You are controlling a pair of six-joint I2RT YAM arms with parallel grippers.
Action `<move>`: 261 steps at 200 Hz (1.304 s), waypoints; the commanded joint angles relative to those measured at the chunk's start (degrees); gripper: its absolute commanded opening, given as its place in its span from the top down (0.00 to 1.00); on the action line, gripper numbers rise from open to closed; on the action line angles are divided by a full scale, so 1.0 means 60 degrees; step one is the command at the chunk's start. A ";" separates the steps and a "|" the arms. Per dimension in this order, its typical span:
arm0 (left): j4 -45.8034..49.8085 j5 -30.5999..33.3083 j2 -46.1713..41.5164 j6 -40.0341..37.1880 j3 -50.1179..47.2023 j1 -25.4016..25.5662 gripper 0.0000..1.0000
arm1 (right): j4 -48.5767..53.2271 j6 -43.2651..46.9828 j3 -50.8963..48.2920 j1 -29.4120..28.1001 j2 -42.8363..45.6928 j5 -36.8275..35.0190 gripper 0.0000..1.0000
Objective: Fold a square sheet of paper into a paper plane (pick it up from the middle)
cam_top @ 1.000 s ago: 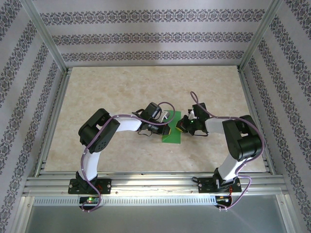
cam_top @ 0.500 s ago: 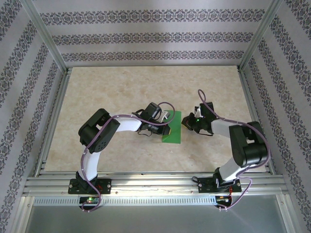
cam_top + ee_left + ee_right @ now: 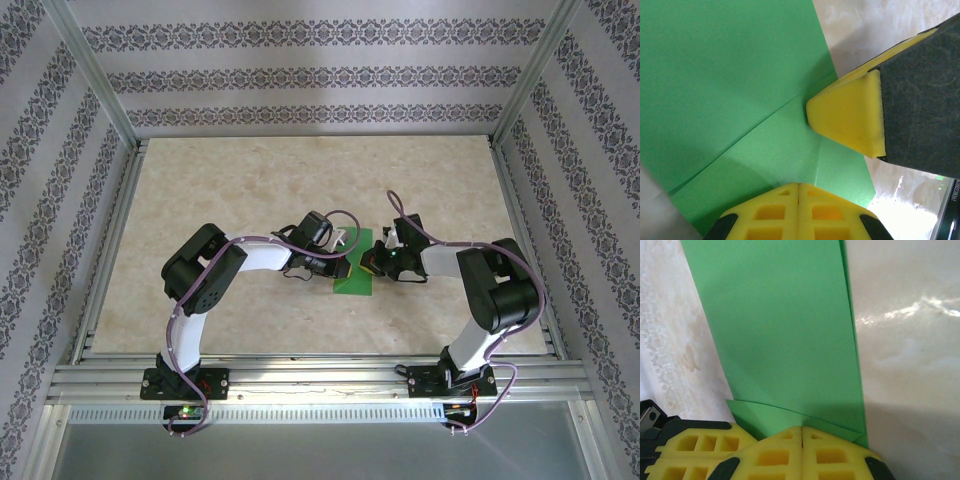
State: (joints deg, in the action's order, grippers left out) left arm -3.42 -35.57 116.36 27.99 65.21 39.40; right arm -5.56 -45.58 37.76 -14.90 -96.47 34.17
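Beige table (image 3: pixel 200 180) is holding folded green paper (image 3: pixel 352 285); left gripper (image 3: pixel 338 264) at its 9 o'clock, right gripper (image 3: pixel 371 264) at 3, both closed empty, seemingly pinning creases.

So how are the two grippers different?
The left gripper reaches the green paper from the left, the right gripper from the right. The left arm stretches out long; the right arm bends back sharply. Both have yellow fingers, shut, touching the paper.
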 commanded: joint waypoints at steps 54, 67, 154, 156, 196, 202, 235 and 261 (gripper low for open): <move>0.0949 0.0317 -0.0948 0.0208 0.0171 0.0084 1.00 | 0.0397 0.0289 -0.0390 0.0174 -0.0354 -0.0613 1.00; 0.0953 -0.0056 -0.1016 0.0342 0.0337 0.0106 1.00 | 0.0411 0.0266 -0.0383 0.0189 -0.0416 -0.0557 0.99; 0.0774 -0.0272 -0.0513 0.0592 0.0524 0.0611 1.00 | 0.0429 0.0130 -0.0346 0.0173 -0.0464 -0.0524 0.99; 0.0757 -0.0247 -0.0500 0.0601 0.0546 0.0608 1.00 | 0.0436 0.0127 -0.0353 0.0180 -0.0461 -0.0524 0.99; 0.1196 -0.0238 -0.0052 0.0363 0.0928 0.0612 1.00 | 0.0563 0.0207 -0.0359 0.0180 -0.0426 -0.0606 0.99; 0.1256 -0.0238 -0.0004 0.0321 0.0952 0.0625 1.00 | 0.0561 0.0211 -0.0360 0.0160 -0.0418 -0.0598 0.99; 0.1572 -0.0080 0.0225 0.0189 0.1012 0.0627 1.00 | 0.0574 0.0214 -0.0391 0.0159 -0.0389 -0.0642 0.99; 0.1861 0.0038 0.0405 0.0065 0.0889 0.0639 1.00 | 0.0664 0.0265 -0.0404 0.0181 -0.0343 -0.0713 0.98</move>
State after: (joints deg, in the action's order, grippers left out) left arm 3.53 -36.75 117.08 30.35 70.02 42.76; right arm -6.50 -44.97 37.32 -14.37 -96.84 35.44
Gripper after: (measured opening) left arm 0.038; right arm 0.044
